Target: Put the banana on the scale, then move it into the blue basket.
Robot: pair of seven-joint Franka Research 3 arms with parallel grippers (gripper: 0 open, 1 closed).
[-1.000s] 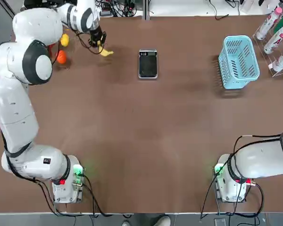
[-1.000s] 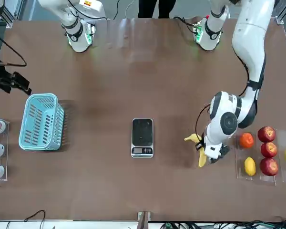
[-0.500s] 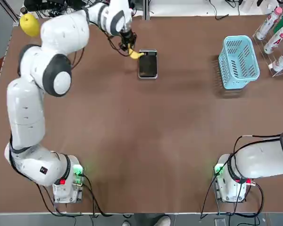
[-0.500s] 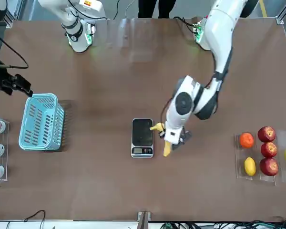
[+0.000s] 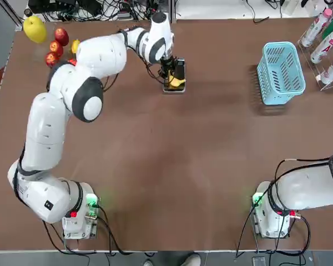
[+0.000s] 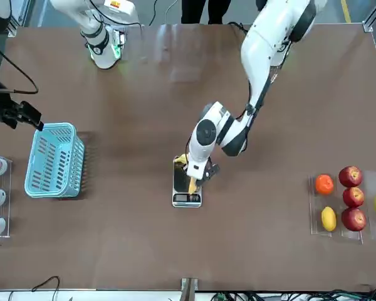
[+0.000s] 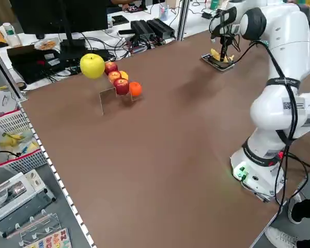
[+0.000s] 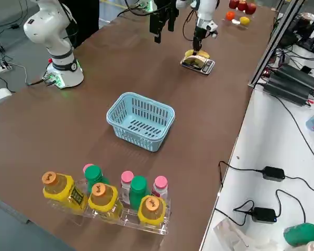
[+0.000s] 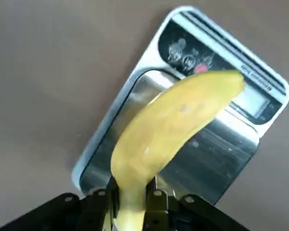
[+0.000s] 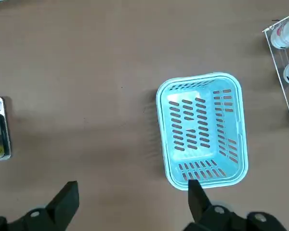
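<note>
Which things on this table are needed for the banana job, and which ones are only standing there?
Needed:
- banana, held by the left gripper over the scale
- scale
- blue basket, empty
- right gripper, open, off to the side of the basket

Only standing there:
- fruit rack with apples, an orange and a lemon
- bottles in their rack

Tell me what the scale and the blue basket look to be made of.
The scale seems to have a brushed-metal weighing plate with streaky reflections, a glossy black display strip and a silver-grey rim, probably plastic. The blue basket looks like moulded plastic: uniform light blue, matte, with slotted walls and a flared rim. The left gripper holds the banana over the scale.
</note>
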